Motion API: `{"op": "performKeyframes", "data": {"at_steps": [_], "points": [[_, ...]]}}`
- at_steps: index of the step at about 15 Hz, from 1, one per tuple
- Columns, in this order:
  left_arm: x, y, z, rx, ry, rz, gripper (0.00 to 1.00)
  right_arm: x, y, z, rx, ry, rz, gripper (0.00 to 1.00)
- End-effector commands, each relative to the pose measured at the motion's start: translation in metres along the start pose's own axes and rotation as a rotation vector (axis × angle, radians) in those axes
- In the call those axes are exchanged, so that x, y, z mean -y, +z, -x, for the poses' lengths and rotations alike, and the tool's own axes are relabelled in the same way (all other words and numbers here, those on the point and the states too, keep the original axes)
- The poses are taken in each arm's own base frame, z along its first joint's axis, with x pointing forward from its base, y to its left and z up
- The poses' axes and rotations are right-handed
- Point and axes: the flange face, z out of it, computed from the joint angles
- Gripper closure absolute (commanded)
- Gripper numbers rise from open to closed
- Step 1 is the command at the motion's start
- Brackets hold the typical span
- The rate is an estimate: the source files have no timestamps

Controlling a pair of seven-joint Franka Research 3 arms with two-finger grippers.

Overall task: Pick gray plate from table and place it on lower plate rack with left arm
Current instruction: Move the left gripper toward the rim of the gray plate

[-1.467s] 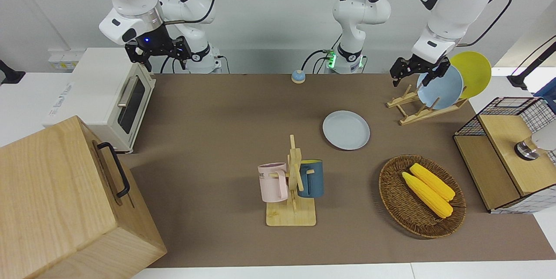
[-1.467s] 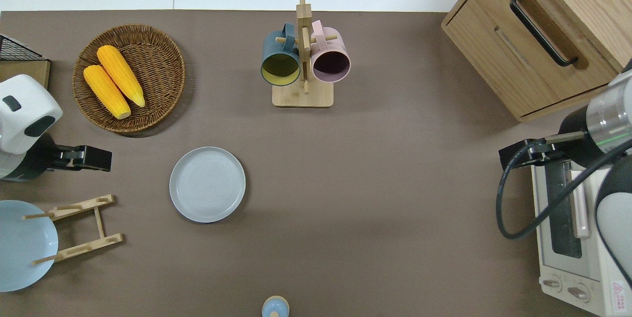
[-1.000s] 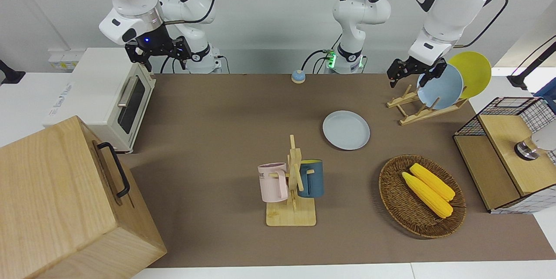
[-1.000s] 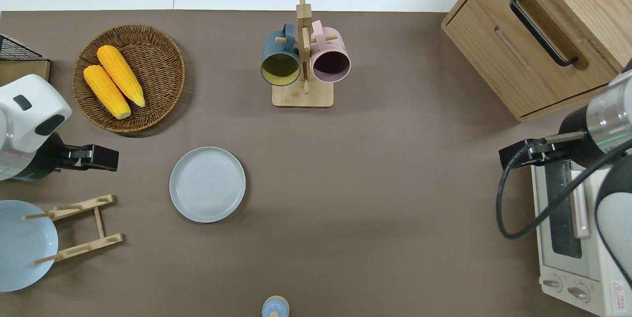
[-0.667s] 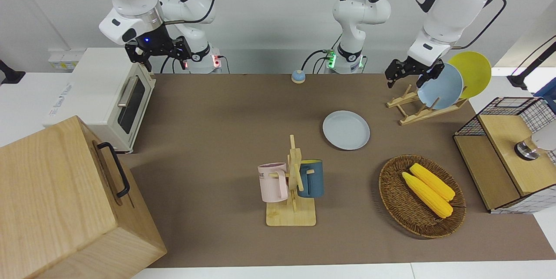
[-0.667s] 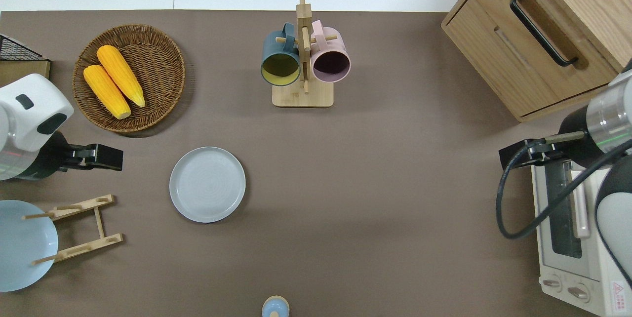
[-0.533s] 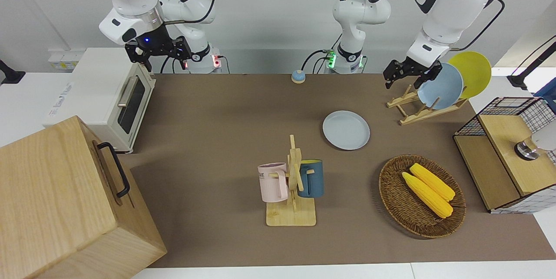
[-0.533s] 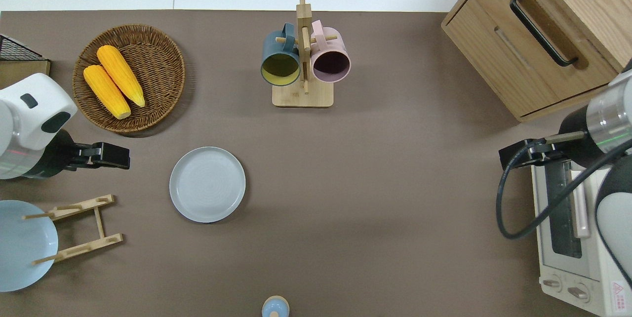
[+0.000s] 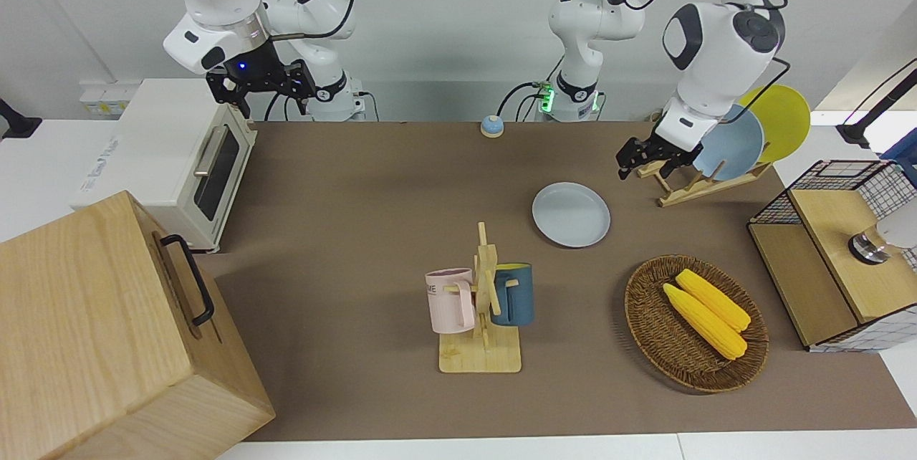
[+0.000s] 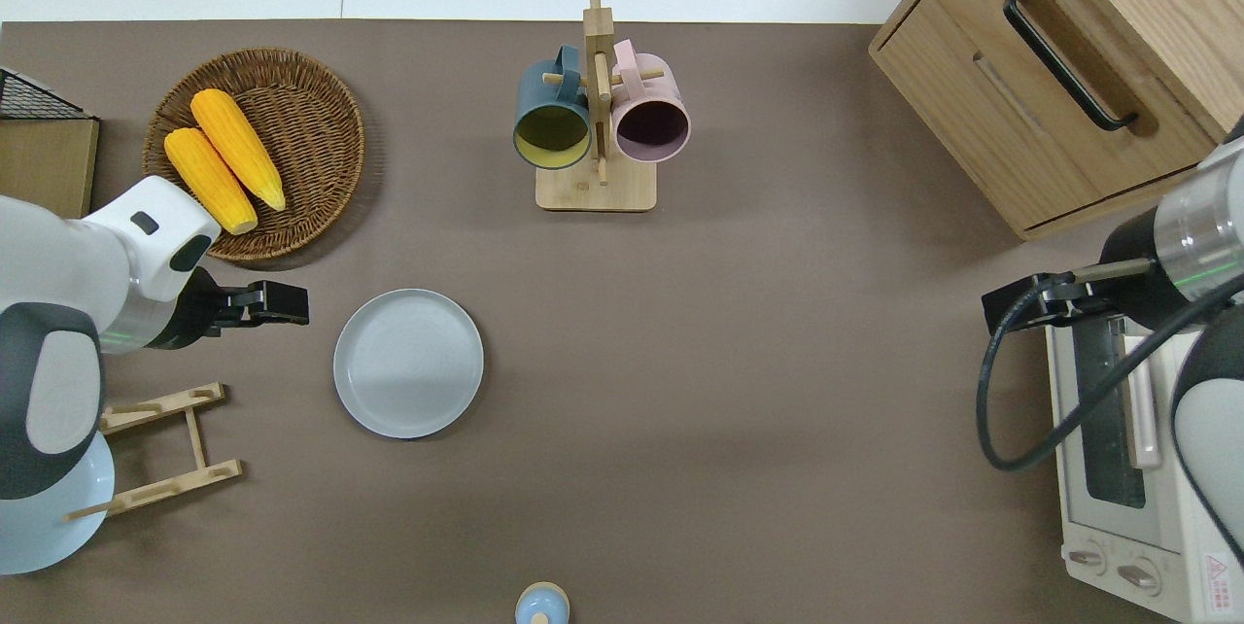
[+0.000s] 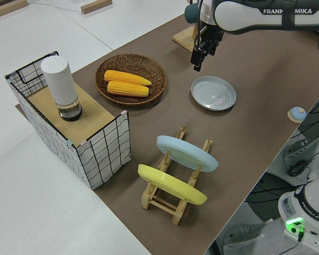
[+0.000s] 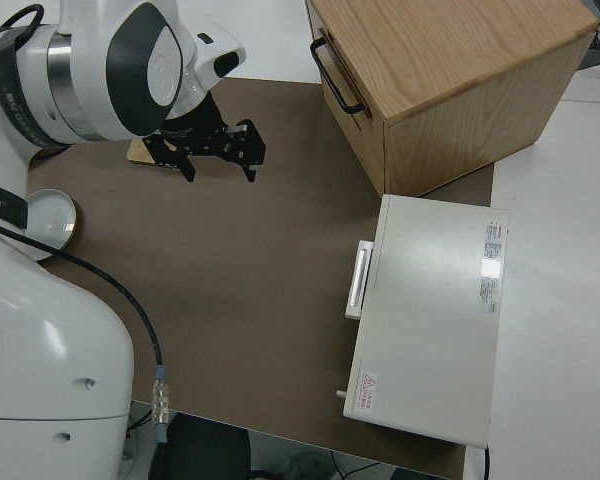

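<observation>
A round pale gray plate (image 10: 408, 363) lies flat on the brown bench (image 10: 739, 410), roughly midway across its depth, toward the left arm's end; nothing touches it. Just beside it, toward that same end, the left end effector (image 10: 280, 302) hangs on the plate rack's side of the plate; its two fingers stand apart and hold nothing. Nearer the robots than that end effector sits the lower plate rack (image 10: 115, 420), a light-wood frame with upright pegs; a light blue plate (image 11: 187, 153) and a yellow plate (image 11: 171, 184) lean in its slots, and the slots toward the gray plate are free. The basket, farther from the robots, holds two corn cobs (image 10: 224, 160); a wooden mug stand (image 10: 596, 119) with a dark blue mug (image 10: 551, 114) and a pink mug (image 10: 651, 117) stands near the middle. The right arm is parked; its end effector (image 9: 260, 84) has fingers spread, holding nothing.
</observation>
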Motion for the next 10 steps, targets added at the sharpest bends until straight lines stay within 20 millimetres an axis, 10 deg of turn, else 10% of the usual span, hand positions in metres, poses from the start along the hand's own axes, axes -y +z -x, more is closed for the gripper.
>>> {"op": "performKeyframes", "data": {"at_steps": [1,10], "points": [[0.002,0.038,0.013,-0.031,-0.056,0.011,0.01,-0.002,-0.003,0.002,0.001,0.015,0.005,0.017],[-0.003,0.125,0.014,-0.018,-0.141,0.005,0.01,-0.002,-0.003,0.002,0.001,0.015,0.005,0.017]]}}
